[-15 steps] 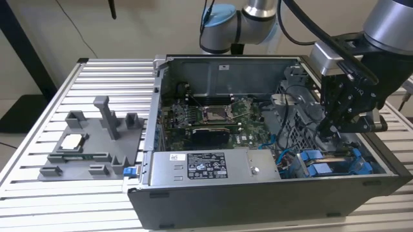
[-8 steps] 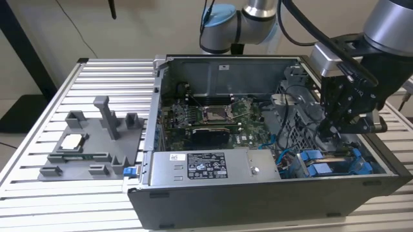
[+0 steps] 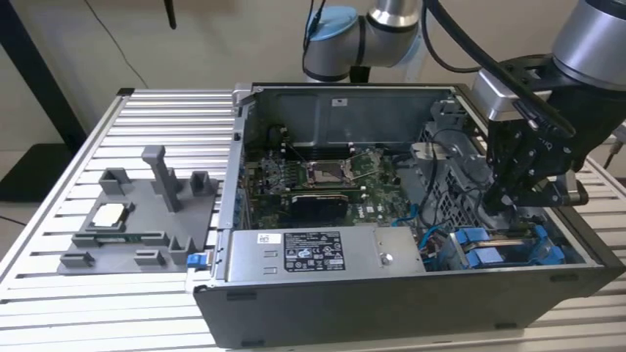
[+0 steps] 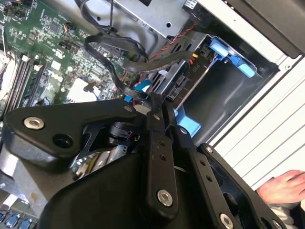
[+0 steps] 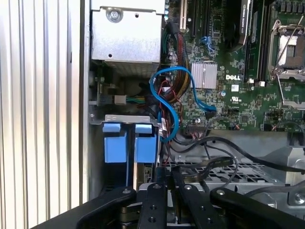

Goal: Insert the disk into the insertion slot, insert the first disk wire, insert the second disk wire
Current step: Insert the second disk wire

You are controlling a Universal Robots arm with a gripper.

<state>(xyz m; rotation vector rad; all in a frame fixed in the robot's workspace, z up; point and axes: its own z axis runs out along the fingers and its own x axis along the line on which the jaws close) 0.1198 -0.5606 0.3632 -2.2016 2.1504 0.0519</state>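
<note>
1. The computer case (image 3: pixel 391 308) of dark grey sheet metal lies open on a ribbed aluminium table (image 3: pixel 146 117); I take it as the landmark.
2. Along the case's near wall sits the silver power supply box (image 3: pixel 323 253), boxy, with a black-and-white label.
3. In the case's near corner, on the exterior view's right, is the insertion slot (image 3: pixel 577 253), a rectangular metal bay. The disk (image 3: pixel 503 246) sits upright in it: bright blue plastic carrier tabs show, with a thin silver edge between them.
4. The gripper (image 3: pixel 514 202), black with bolted linkage arms, hangs just above that corner. In the first wrist view its fingers (image 5: pixel 157 188) stand close together, directly over the disk's rear edge, beside the blue tabs (image 5: pixel 128 143). They most likely pinch something thin.
5. A bundle of black wires (image 4: pixel 143 59) and a looping blue cable (image 5: pixel 167 95) run just beside the fingers, inside the case.
6. Deeper in the case lies the green motherboard (image 3: pixel 323 176), with a square processor socket.
7. Outside the case, on the exterior view's left, rests a grey moulded fixture (image 3: pixel 137 220) with upright posts.
8. A person's hand (image 4: pixel 286 186) rests on the table outside the case.
</note>
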